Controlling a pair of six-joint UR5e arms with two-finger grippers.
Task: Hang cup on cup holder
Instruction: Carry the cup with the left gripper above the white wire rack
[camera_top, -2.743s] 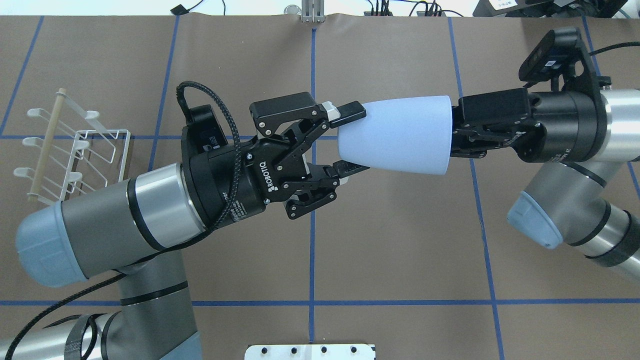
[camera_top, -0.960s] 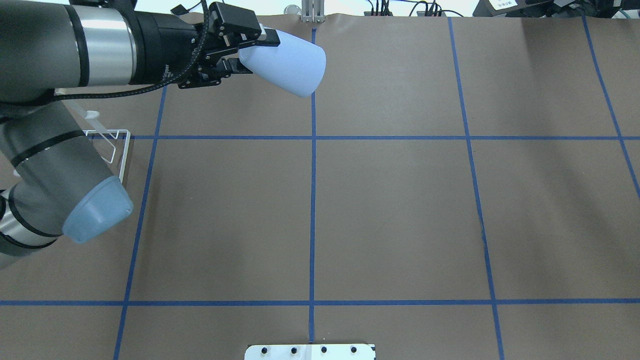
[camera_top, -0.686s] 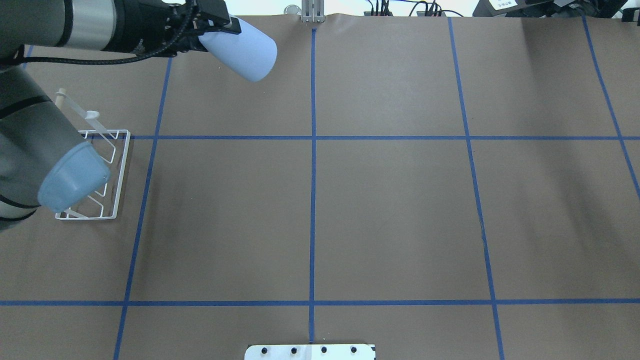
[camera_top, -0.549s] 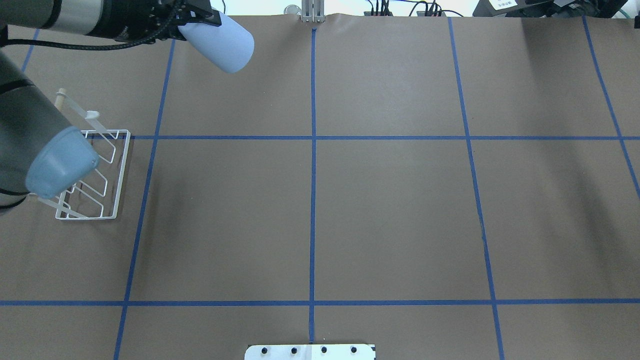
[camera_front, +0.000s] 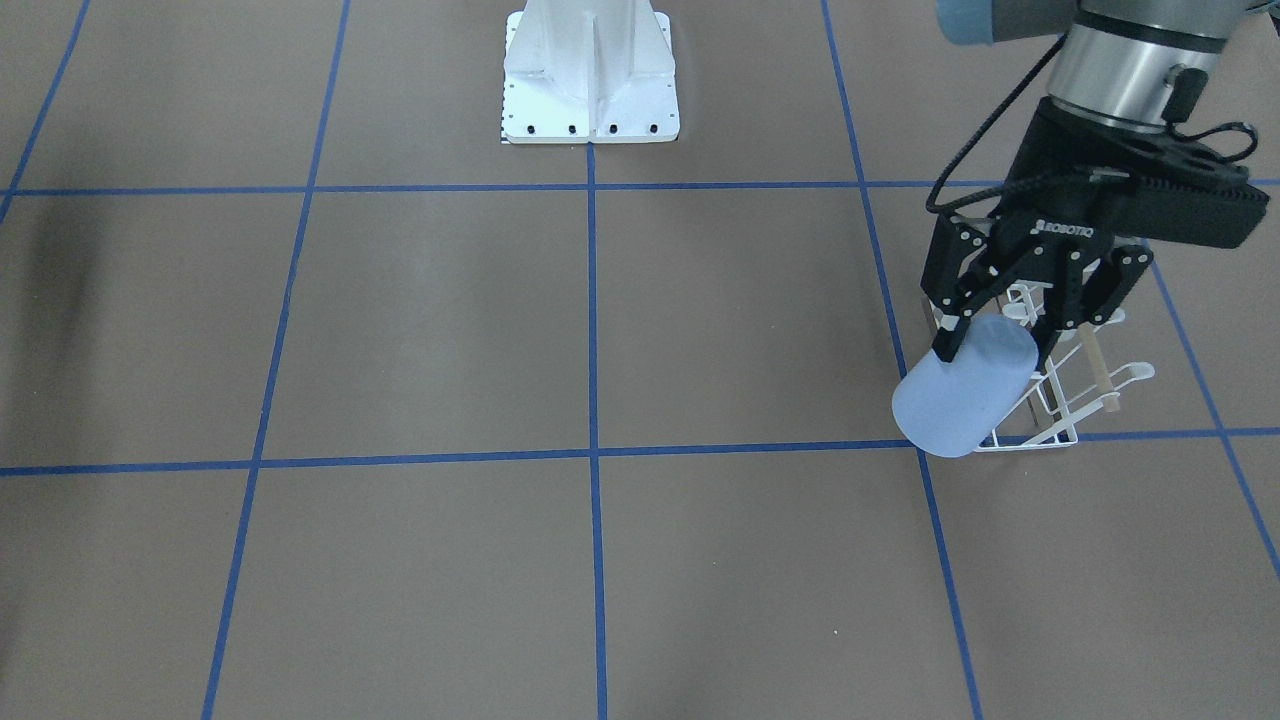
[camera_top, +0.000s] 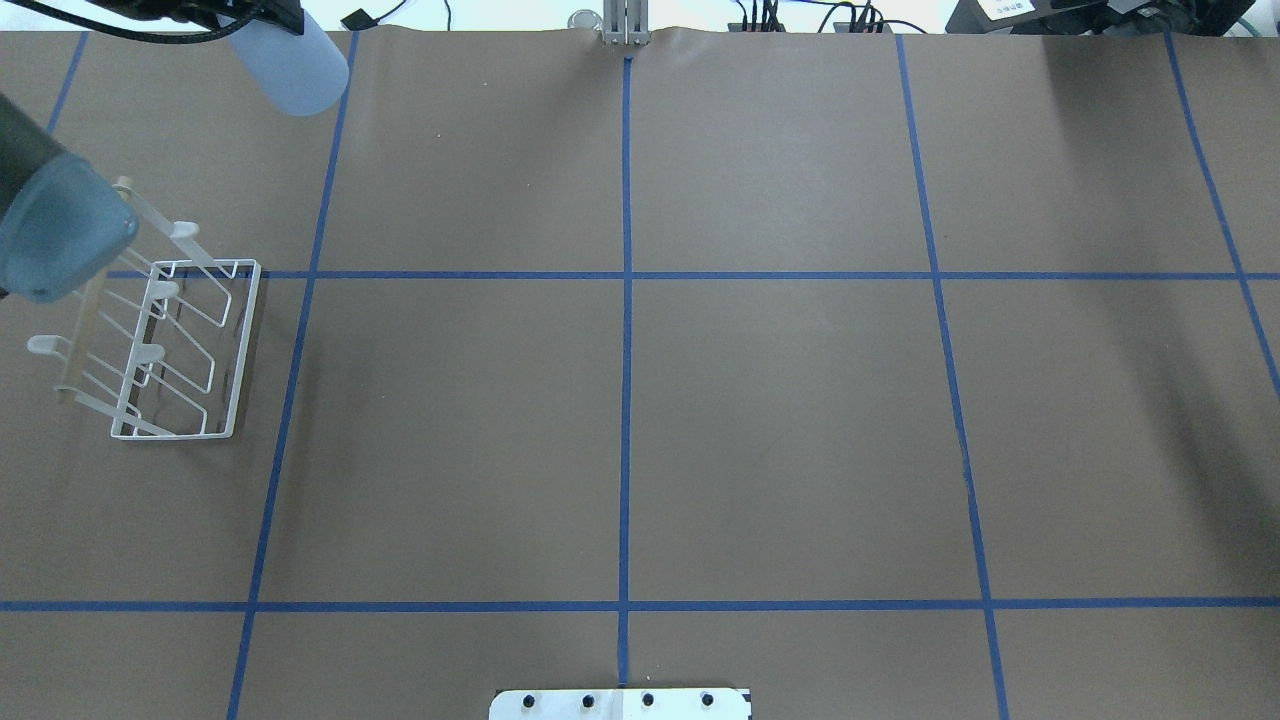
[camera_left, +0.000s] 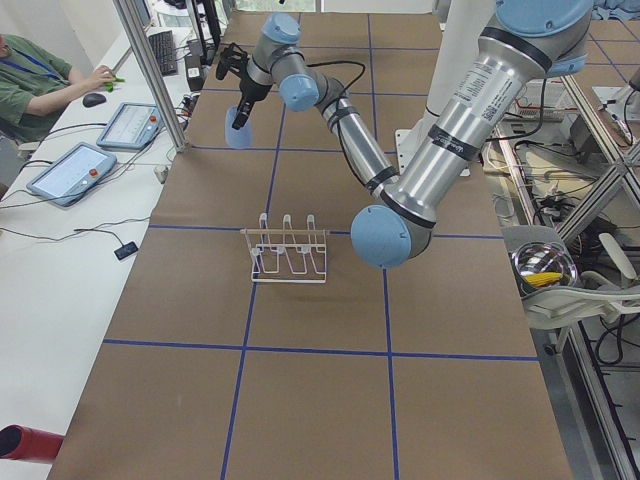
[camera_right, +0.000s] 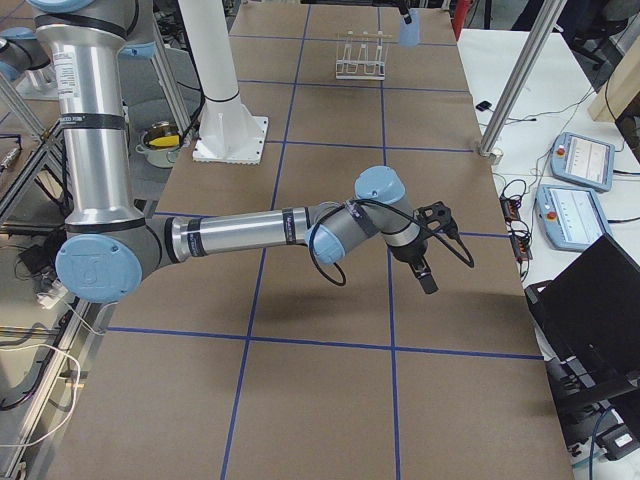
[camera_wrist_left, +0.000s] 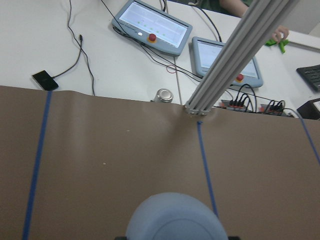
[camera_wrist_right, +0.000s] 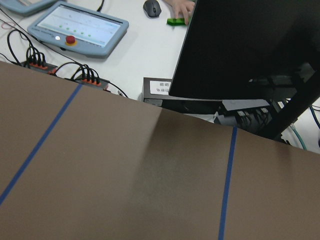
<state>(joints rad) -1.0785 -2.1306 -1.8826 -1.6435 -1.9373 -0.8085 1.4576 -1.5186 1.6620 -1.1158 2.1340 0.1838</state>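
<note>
My left gripper (camera_front: 992, 348) is shut on the narrow end of the pale blue cup (camera_front: 963, 392) and holds it tilted in the air, free end pointing down and away from me. The cup also shows at the top left of the overhead view (camera_top: 292, 70), in the left side view (camera_left: 238, 128) and at the bottom of the left wrist view (camera_wrist_left: 175, 222). The white wire cup holder (camera_top: 165, 345) stands on the table at my left, below and behind the cup (camera_front: 1065, 405). My right gripper (camera_right: 425, 275) hovers over the table's right part; it is open.
The white robot base (camera_front: 590, 80) stands at the table's near middle edge. Beyond the far edge are an aluminium post (camera_wrist_left: 235, 60), tablets (camera_wrist_left: 152, 25) and cables. An operator (camera_left: 40, 80) sits at the side table. A black monitor (camera_wrist_right: 250, 50) stands past the right far edge.
The left gripper took the cup from the right gripper, then carried it left and toward the far edge, down past the rack's far end. The right arm has left the overhead view.
</note>
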